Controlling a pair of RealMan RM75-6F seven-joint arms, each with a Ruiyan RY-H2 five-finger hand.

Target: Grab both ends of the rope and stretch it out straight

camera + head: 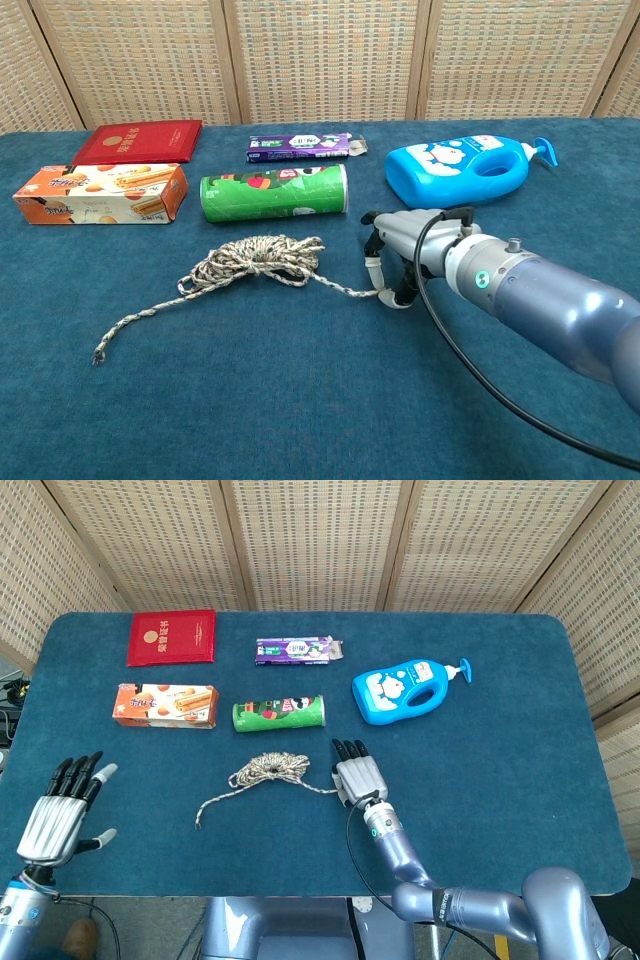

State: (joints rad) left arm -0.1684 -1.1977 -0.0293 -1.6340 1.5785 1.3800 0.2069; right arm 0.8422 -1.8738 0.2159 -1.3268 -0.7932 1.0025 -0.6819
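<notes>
my silver-grey metal right hand (400,262) | beige-and-brown speckled twisted rope (250,260) | glossy blue plastic pump bottle (462,170) | deep teal felt table (500,780)
</notes>
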